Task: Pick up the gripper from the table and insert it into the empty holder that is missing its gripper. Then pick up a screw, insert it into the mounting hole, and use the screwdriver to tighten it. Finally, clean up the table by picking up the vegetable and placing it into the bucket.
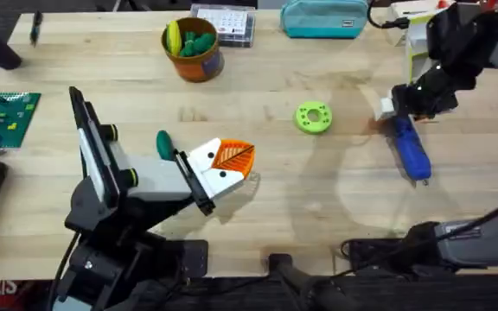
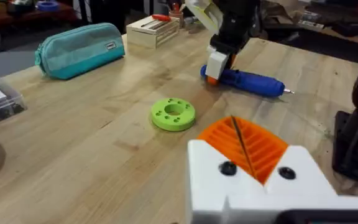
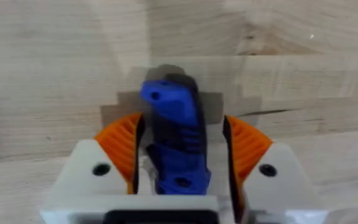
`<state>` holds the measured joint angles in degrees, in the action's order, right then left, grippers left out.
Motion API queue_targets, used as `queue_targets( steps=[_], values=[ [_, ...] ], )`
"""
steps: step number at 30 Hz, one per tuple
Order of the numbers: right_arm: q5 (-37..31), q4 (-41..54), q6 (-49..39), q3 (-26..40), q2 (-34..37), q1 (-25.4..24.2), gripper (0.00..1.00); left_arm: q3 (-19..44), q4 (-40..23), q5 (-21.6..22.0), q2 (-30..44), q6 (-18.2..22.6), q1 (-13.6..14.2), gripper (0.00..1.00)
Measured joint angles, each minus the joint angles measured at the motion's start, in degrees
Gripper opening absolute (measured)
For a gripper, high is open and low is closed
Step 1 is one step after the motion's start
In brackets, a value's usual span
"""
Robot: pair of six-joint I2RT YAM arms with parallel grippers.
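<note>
- Table [image 1: 318, 199]: light wooden planks, visible grain; bears every item below.
- Left gripper [image 1: 232, 164]: white body, orange ribbed pads pressed together with nothing between them; hangs over the table's near-centre, just beside a dark green round-ended object [image 1: 163, 142].
- Right gripper [image 1: 396, 111]: at the table's right side; the right wrist view shows its orange pads [image 3: 124, 146] spread to either side of the screwdriver's blue body, a thin gap at each pad, so contact cannot be told.
- Teal zip pouch [image 1: 324, 17]: far edge of the table; small label, writing too small to read.
- Screwdriver [image 1: 411, 149]: blue, lying flat on the right side, one end under the right gripper, thin metal bit [image 2: 287, 91] at its free end.
- Bucket [image 1: 194, 47]: orange-brown pot, far centre-left; yellow and green pieces above its rim.
- Clear plastic case [image 1: 226, 22]: just beside the bucket; printing unreadable.
- Green ring [image 1: 313, 117]: flat disc with small holes, mid-table, between the two grippers.
</note>
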<state>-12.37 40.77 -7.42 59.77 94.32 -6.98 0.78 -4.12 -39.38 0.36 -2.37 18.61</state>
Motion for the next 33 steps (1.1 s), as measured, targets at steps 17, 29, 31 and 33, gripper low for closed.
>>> queue_targets(
  steps=[17,29,31,33],
  values=[
    [-0.08,3.37,-6.63,0.10,0.00,0.27,0.993,0.00,0.00,0.00,0.00,0.00,0.00,0.011],
    [1.84,19.88,-15.11,13.05,-0.26,4.39,0.993,0.00,0.00,0.00,0.00,0.00,0.00,0.011],
    [3.55,21.64,-15.92,15.12,-0.53,3.86,0.993,0.00,0.00,0.00,0.00,0.00,0.00,0.011],
    [4.74,22.22,-16.47,16.06,-0.72,2.83,0.993,0.02,0.00,0.00,0.00,0.00,0.00,0.011]
  ],
)
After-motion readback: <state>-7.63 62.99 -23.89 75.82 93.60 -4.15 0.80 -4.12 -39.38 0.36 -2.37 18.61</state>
